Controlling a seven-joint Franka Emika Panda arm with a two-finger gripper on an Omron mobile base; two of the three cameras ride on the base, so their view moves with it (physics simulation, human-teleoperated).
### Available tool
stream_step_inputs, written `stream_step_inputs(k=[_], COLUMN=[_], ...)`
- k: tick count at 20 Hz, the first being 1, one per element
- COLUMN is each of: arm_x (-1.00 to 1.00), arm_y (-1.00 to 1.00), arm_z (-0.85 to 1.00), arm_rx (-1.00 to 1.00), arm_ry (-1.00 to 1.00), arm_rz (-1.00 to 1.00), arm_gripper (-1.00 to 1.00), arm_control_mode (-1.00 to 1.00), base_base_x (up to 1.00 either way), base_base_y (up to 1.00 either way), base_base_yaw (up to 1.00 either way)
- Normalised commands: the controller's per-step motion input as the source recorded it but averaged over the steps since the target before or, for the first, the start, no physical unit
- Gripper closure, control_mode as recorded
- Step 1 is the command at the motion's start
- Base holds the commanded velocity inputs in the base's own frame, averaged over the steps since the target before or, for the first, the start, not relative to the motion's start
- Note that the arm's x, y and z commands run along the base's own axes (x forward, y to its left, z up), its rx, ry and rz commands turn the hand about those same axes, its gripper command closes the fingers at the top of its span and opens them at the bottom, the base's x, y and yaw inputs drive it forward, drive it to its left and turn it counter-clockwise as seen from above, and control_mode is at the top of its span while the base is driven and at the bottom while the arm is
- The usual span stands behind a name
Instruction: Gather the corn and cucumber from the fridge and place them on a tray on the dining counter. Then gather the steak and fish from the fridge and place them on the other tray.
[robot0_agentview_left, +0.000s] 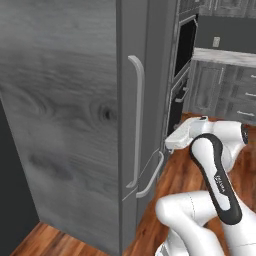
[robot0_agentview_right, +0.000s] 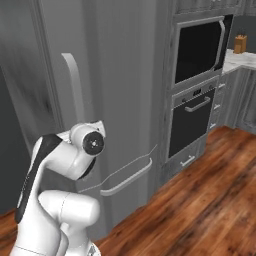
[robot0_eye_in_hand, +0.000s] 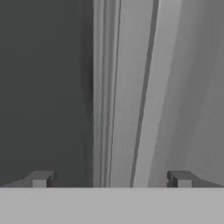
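Fridge (robot0_agentview_left: 75, 115) door shut; the base sits at an angle to it, off toward its left front corner, arm folded low with the hand turned toward the door edge. My reading: I am lined up to open it, since nothing in the task can start until the door swings.

Pincer (robot0_eye_in_hand: 111, 179) spread wide, nothing between the tips. In the hand view a pale vertical bar runs up between them, and I take it for the long fridge handle (robot0_agentview_left: 137, 120). The tips look short of it, not touching, though how near I cannot judge. The spread makes sense: the tips need to straddle the bar before closing.

Below the long handle, a second curved bar (robot0_agentview_left: 150, 175) crosses the lower front, probably the drawer pull.

Contents: the fridge is closed, so corn, cucumber, steak and fish are hidden; presumably inside, not confirmed.

To the right stands a built-in oven stack (robot0_agentview_right: 197, 80) over wood floor (robot0_agentview_right: 200, 210).
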Motion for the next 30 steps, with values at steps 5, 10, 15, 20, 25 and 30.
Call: stream_step_inputs(k=[5, 10, 15, 20, 25, 30], arm_x=[0.19, 0.37, 0.41, 0.34, 0.34, 0.36], arm_y=[0.15, 0.23, 0.16, 0.01, 0.01, 0.15], arm_z=[0.01, 0.00, 0.00, 0.00, 0.00, 0.00], arm_rx=[-0.02, 0.00, 0.00, 0.00, 0.00, 0.00], arm_ry=[-0.20, -0.06, 0.00, 0.00, 0.00, 0.00], arm_rz=[0.16, 0.03, 0.00, 0.02, 0.04, 0.02], arm_gripper=[-1.00, -1.00, -1.00, -1.00, -1.00, -1.00], arm_control_mode=[-1.00, -1.00, -1.00, -1.00, -1.00, -1.00], base_base_x=[0.00, 0.00, 0.00, 0.00, 0.00, 0.00], base_base_y=[0.00, 0.00, 0.00, 0.00, 0.00, 0.00], base_base_yaw=[0.00, 0.00, 0.00, 0.00, 0.00, 0.00])
